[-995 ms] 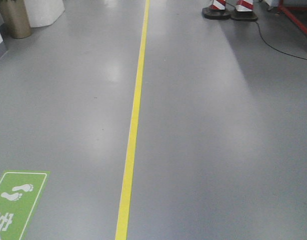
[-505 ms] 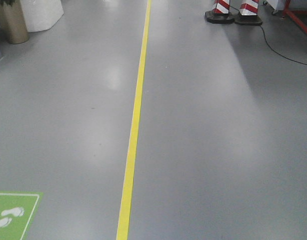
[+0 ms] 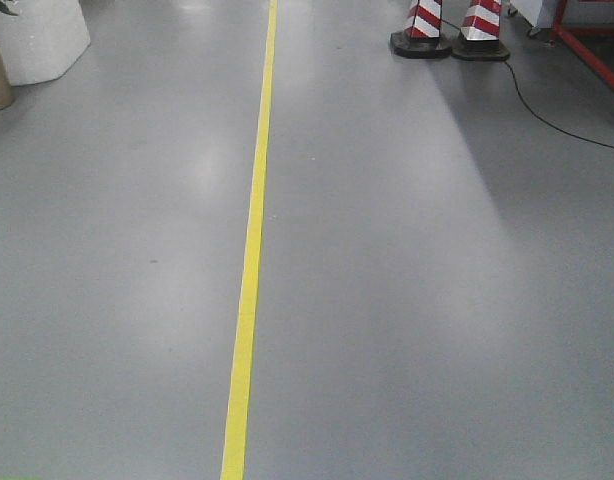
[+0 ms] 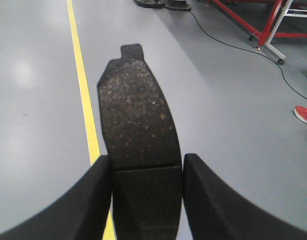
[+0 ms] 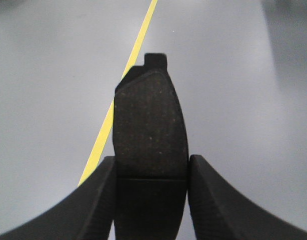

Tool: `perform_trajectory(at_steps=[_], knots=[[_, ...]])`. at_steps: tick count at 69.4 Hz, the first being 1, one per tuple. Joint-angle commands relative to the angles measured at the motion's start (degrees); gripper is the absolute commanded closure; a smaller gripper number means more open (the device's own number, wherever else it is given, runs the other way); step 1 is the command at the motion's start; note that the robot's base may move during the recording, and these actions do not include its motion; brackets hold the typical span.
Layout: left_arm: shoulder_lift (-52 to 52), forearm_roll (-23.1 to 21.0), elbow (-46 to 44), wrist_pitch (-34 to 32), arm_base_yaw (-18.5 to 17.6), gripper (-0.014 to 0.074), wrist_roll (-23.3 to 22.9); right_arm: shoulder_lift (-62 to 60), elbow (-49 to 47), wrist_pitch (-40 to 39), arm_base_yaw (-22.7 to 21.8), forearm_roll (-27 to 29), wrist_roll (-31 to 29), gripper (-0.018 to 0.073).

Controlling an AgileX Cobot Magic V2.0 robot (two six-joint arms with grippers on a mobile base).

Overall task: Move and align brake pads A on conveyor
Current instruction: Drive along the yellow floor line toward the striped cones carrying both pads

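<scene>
Over grey floor [image 3: 437, 300], left gripper [image 4: 147, 160] clamps brake pad [image 4: 136, 110], right gripper [image 5: 152, 160] clamps second pad [image 5: 149, 115]; both long axes point far (conveyor unseen, nearer arm unclear).

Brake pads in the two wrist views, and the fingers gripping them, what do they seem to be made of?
The left brake pad looks like pressed friction composite: matte, dark, gritty, tan flecks. The right brake pad looks alike, flecks finer. The fingers: matte black plastic or rubber, perhaps, finely textured.
</scene>
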Motion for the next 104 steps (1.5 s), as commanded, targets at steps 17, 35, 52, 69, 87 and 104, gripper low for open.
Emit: perform_trajectory(at_steps=[17,35,52,69,87,104], knots=[[0.7,0.2,-1.4,-5.5,-0.2,0.0604,-0.2,0.3,-1.7,-4.4,-0.4,-1.3,-0.5,0.0561],[0.7,0.2,-1.4,-5.5,-0.2,0.0603,-0.2,0.3,-1.7,-4.4,-0.4,-1.3,-0.5,0.0561],[0.7,0.2,-1.4,-5.5,-0.2,0.0603,-0.2,0.3,-1.7,-4.4,-0.4,-1.3,-0.5,0.0561],[0.7,0.2,-1.4,-5.5,-0.2,0.0603,-0.2,0.3,-1.7,-4.4,-0.4,-1.3,-0.5,0.0561],[0.7,0.2,-1.4,-5.5,-0.2,0.0603,-0.2,0.3,-1.7,-4.4,-0.4,-1.3,-0.5,0.0561],[0.7,0.2,-1.4,-5.5,-0.2,0.0603,-0.2,0.3,-1.7,-4.4,-0.4,-1.3,-0.5,0.0561]])
